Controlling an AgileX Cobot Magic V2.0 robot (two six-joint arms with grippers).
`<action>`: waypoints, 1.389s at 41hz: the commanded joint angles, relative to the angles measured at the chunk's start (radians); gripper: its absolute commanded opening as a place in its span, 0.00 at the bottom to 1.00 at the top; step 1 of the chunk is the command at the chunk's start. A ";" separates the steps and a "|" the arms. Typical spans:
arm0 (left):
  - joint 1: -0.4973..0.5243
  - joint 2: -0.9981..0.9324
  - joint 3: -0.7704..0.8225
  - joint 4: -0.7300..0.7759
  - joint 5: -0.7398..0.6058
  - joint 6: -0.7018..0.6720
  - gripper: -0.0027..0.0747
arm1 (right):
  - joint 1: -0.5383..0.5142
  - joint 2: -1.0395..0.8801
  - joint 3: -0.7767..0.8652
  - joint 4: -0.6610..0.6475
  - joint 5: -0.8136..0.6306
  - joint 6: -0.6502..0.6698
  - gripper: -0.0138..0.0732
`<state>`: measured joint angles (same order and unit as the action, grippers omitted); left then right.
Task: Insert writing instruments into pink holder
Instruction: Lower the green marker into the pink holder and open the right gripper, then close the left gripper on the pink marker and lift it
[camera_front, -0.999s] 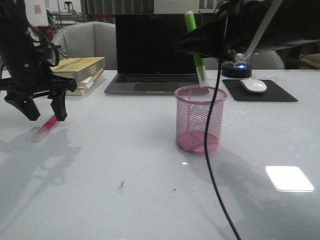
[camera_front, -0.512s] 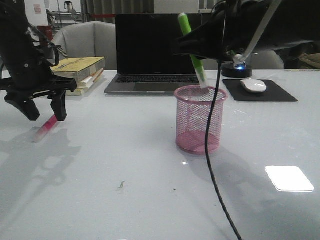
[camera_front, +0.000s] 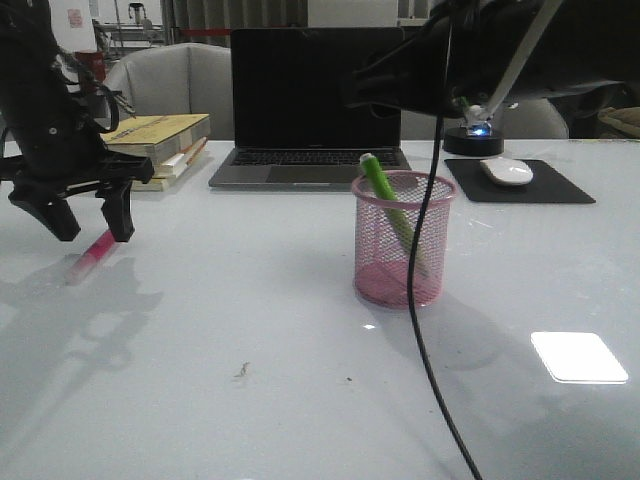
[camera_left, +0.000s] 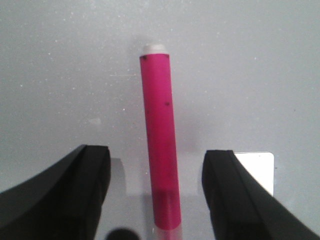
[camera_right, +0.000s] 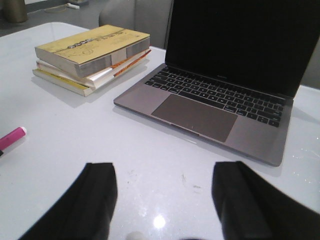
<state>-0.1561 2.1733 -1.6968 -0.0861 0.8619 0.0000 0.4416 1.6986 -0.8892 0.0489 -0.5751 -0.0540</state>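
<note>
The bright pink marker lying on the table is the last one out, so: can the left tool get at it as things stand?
Probably yes: the left tool hangs open straddling the bright pink marker, nothing between them.

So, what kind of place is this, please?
Most likely an office or lab desk. An open laptop stands at the back of the white table, a stack of books lies beside it, and a mouse rests on a dark pad.
</note>
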 joint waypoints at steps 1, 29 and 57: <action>0.001 -0.060 -0.031 -0.007 -0.023 -0.008 0.62 | -0.003 -0.049 -0.022 -0.014 -0.140 0.002 0.76; 0.001 -0.060 -0.031 -0.007 0.006 -0.008 0.62 | -0.103 -0.533 -0.067 -0.027 0.687 -0.005 0.76; 0.005 -0.060 -0.031 -0.026 -0.038 -0.032 0.62 | -0.108 -0.788 0.229 -0.027 0.569 -0.004 0.76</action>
<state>-0.1544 2.1733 -1.6968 -0.0979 0.8572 -0.0132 0.3392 0.9293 -0.6333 0.0342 0.0822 -0.0540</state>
